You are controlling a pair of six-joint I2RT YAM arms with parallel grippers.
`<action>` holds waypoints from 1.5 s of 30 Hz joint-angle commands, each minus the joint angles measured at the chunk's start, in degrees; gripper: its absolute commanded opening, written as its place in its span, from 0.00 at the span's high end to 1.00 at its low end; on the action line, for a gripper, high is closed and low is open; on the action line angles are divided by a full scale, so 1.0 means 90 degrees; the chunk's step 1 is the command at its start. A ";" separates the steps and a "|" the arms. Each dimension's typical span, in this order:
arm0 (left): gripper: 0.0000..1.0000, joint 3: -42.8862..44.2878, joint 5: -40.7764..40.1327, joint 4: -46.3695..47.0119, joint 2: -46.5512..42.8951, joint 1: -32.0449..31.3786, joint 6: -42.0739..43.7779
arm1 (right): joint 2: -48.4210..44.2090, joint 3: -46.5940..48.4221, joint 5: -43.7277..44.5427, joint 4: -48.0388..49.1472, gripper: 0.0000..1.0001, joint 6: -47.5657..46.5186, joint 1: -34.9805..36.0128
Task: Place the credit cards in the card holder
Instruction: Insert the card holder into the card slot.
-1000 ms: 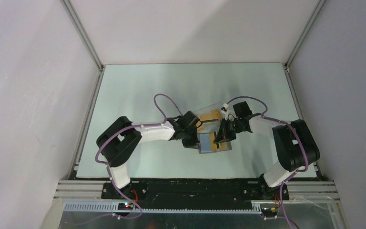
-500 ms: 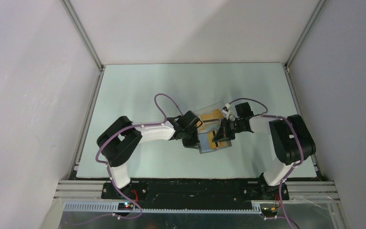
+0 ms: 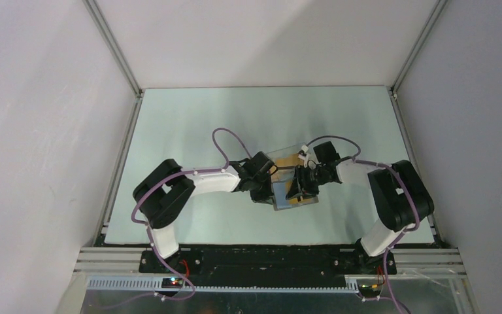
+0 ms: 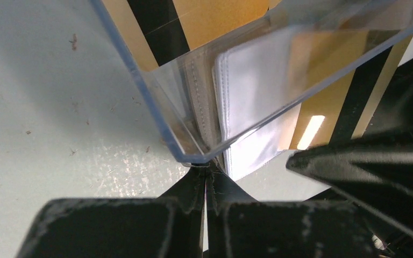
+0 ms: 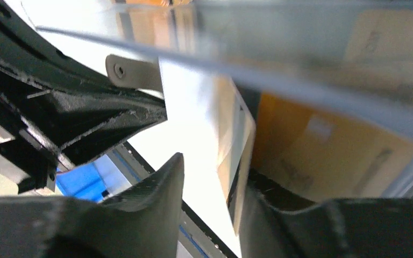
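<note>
The grey card holder (image 3: pixel 280 196) lies open on the table between my two grippers; in the left wrist view its stitched pockets (image 4: pixel 247 91) show through a clear box wall. My left gripper (image 4: pixel 204 174) is shut on the holder's near edge (image 3: pixel 266 185). Orange-gold credit cards with dark stripes lie under and beside the box (image 4: pixel 220 16) (image 3: pixel 289 159). One card (image 5: pixel 232 161) stands on edge between the jaws of my right gripper (image 5: pixel 215 172), close to its right finger (image 5: pixel 279 215). That gripper (image 3: pixel 299 188) is open, with a bright gap on the card's left side.
A clear plastic box (image 3: pixel 286 156) tilts over the holder and the cards, its corner (image 4: pixel 185 153) right above my left fingertips. The right gripper's dark finger (image 4: pixel 365 166) crosses the left wrist view. Table walls stand far off on all sides.
My right gripper has moved left, closer over the card holder and toward the left gripper. The left arm and the holder have stayed still.
</note>
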 commanded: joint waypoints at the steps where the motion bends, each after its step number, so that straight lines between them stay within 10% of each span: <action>1: 1.00 -0.0184 -0.0408 -0.0607 0.0394 -0.0050 0.0313 | -0.0457 0.0138 0.0842 -0.0829 0.50 -0.0117 0.0090; 12: 1.00 -0.0133 -0.0390 -0.0610 0.0429 -0.0055 0.0346 | -0.0731 0.0853 0.1574 -0.1826 0.23 -0.0210 0.0167; 45: 1.00 -0.0128 -0.0340 -0.0610 0.0444 -0.0053 0.0357 | -0.0505 0.0881 0.1246 -0.1653 0.26 -0.0174 0.0457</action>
